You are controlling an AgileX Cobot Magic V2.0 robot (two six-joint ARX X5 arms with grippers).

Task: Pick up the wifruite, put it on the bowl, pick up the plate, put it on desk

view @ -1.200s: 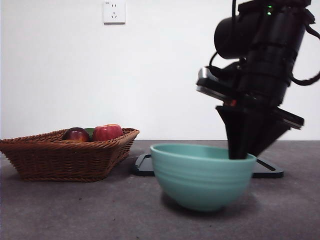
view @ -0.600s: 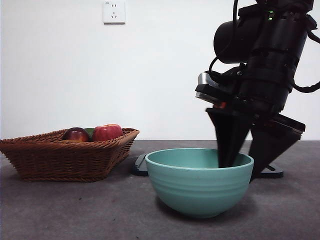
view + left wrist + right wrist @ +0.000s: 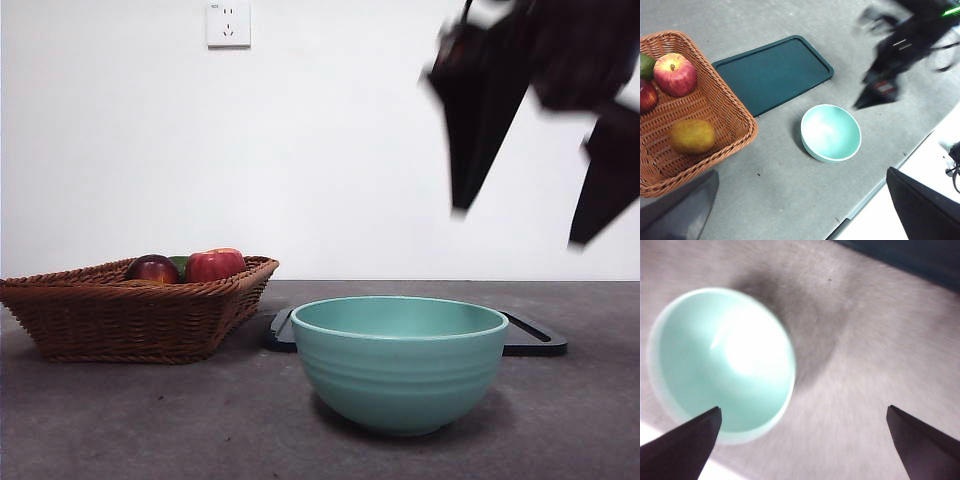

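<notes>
Teal ridged bowl (image 3: 400,362), upright

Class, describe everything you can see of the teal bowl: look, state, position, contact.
The bowl is deep, round and teal-green, with faint horizontal ridges outside and a smooth rim. It looks glazed and hard. It stands upright on the grey desk, in front of the dark tray, apart from the wicker basket. Its inside shows empty. Nothing grips it.

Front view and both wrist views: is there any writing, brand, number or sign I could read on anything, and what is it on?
None can be read.
Wall socket: a tiny mark at its top left corner, too small to read.
Bowl, basket, tray: no writing shows.
Right gripper: blurred, nothing legible.
</notes>
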